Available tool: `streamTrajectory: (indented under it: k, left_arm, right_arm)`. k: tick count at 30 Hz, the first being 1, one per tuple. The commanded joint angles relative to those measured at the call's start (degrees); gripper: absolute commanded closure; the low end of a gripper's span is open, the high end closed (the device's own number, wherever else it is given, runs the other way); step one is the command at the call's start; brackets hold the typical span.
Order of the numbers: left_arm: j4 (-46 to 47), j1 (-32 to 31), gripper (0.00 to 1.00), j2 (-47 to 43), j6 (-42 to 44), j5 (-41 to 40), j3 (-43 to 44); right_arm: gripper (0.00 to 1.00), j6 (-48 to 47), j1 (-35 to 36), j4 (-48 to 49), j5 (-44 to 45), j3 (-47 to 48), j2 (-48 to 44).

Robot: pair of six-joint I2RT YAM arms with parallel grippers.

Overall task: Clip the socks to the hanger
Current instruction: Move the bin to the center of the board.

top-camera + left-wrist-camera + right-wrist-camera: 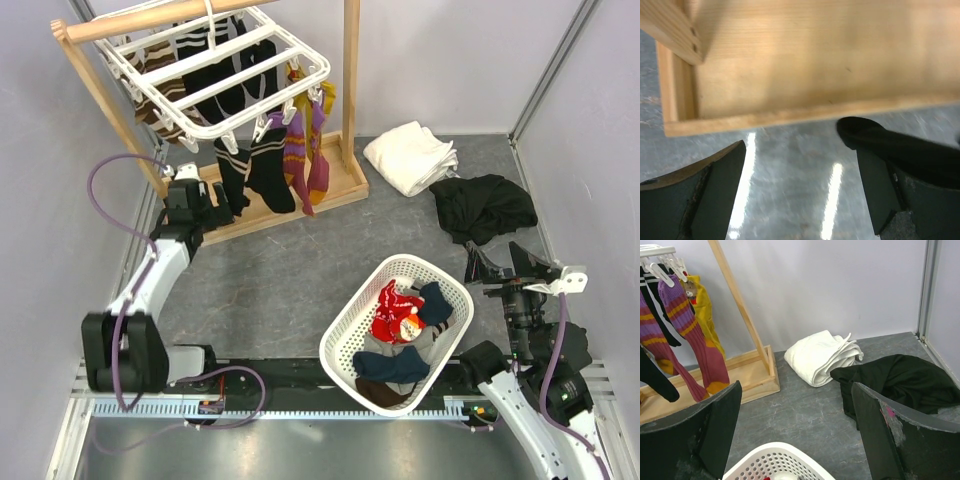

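Note:
The white slatted hanger (225, 75) hangs from the wooden stand at the back left, and its corner shows in the right wrist view (655, 249). The red socks (393, 316) with a white pattern lie in the white basket (345, 335). Grey fabric (392, 346) lies beneath them; its cuffs do not show. My left gripper (228, 208) is open and empty, low over the floor by the stand's base (800, 192). A black sock toe (865, 134) hangs beside its right finger. My right gripper (500, 262) is open and empty, right of the basket (797, 435).
Black white-striped socks (250, 165) and yellow and purple socks (305, 150) hang from the hanger. A brown striped piece (155, 100) hangs at its left. The wooden stand base (805, 65) is right ahead of the left gripper. A folded white towel (410, 155) and a black cloth (482, 207) lie at the back right.

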Motion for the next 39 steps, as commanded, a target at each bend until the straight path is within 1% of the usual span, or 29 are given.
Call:
streamTrajectory:
  k: [1, 2, 6, 9, 13, 15, 19, 22, 24, 25, 26, 28, 29, 31, 33, 35, 36, 38, 39]
  left_arm:
    - [3.44, 3.14, 0.03, 9.87, -0.55, 3.94, 6.65]
    - [3.26, 4.79, 0.03, 13.63, -0.37, 3.68, 7.62]
    - [2.82, 6.65, 0.04, 21.46, -0.46, 4.12, 12.97]
    - [1.24, 7.62, 0.04, 25.69, -1.51, 5.52, 15.44]
    - [-1.22, 7.53, 0.07, 28.52, -3.01, 8.42, 15.54]
    - [-2.98, 7.62, 0.07, 28.44, -4.67, 10.7, 14.49]
    - [-5.18, 7.35, 0.08, 25.54, -7.13, 13.17, 11.41]
    - [-5.97, 6.57, 0.08, 21.76, -7.93, 14.48, 7.99]
    - [-6.59, 5.95, 0.08, 19.3, -8.28, 15.8, 5.97]
    - [-7.2, 5.86, 0.08, 18.6, -8.37, 16.24, 5.26]
    - [-7.55, 5.43, 0.08, 17.37, -8.89, 17.12, 4.56]
    - [-7.99, 4.2, 0.08, 15.96, -9.33, 18.18, 2.1]
    - [-8.34, 3.84, 0.08, 14.56, -9.6, 18.96, 0.7]
    - [-8.7, 1.38, 0.08, 12.89, -10.47, 20.02, -0.89]
    - [-8.79, -0.37, 0.07, 9.82, -11.26, 21.34, -3.18]
    - [-8.7, -1.52, 0.07, 7.35, -12.67, 22.83, -5.46]
    - [-8.79, -2.91, 0.07, 4.64, -13.2, 23.19, -6.25]
    - [-8.7, -4.85, 0.07, 2.34, -15.04, 23.63, -8.1]
    - [-8.7, -6.95, 0.07, 1.11, -15.48, 23.8, -8.63]
  right_arm:
    - [0.02, -0.42, 1.01, 0.51, -0.8, 0.06, -0.58]
    - [0.02, -0.42, 1.09, 0.51, -0.88, -0.03, -0.58]
    - [0.02, -0.51, 1.36, 0.43, -1.15, -0.03, -0.58]
    - [0.02, -0.6, 1.45, 0.43, -1.23, -0.12, -0.58]
    - [0.02, -0.6, 1.54, 0.51, -1.41, -0.12, -0.32]
    - [0.02, -0.6, 1.53, 0.51, -1.58, -0.12, 0.12]
    - [0.02, 0.1, 1.54, -0.19, -3.25, 0.58, 2.4]
    - [0.02, 1.77, 1.62, -2.72, -4.92, 2.69, 6.62]
    - [0.02, 3.61, 1.62, -5.27, -5.45, 5.85, 12.23]
    - [0.02, 6.14, 1.62, -8.33, -5.63, 6.99, 14.52]
    - [0.02, 7.04, 1.71, -9.93, -6.24, 9.44, 19.32]
    - [0.02, 9.66, 1.62, -14.22, -10.1, 11.73, 24.71]
    - [0.02, 10.55, 1.62, -15.64, -11.5, 13.57, 29.69]
    - [0.02, 13.27, 1.54, -19.33, -15.02, 15.51, 36.21]
    - [0.02, 14.69, 1.54, -20.66, -18.7, 15.61, 39.14]
    - [0.02, 16.53, 1.62, -20.67, -19.95, 14.39, 41.52]
    - [0.02, 17.15, 1.62, -20.15, -20.74, 13.77, 42.22]
    - [0.02, 18.55, 1.54, -19.88, -21.36, 12.72, 44.33]
    - [0.02, 19.17, 1.54, -19.27, -21.97, 12.45, 45.2]
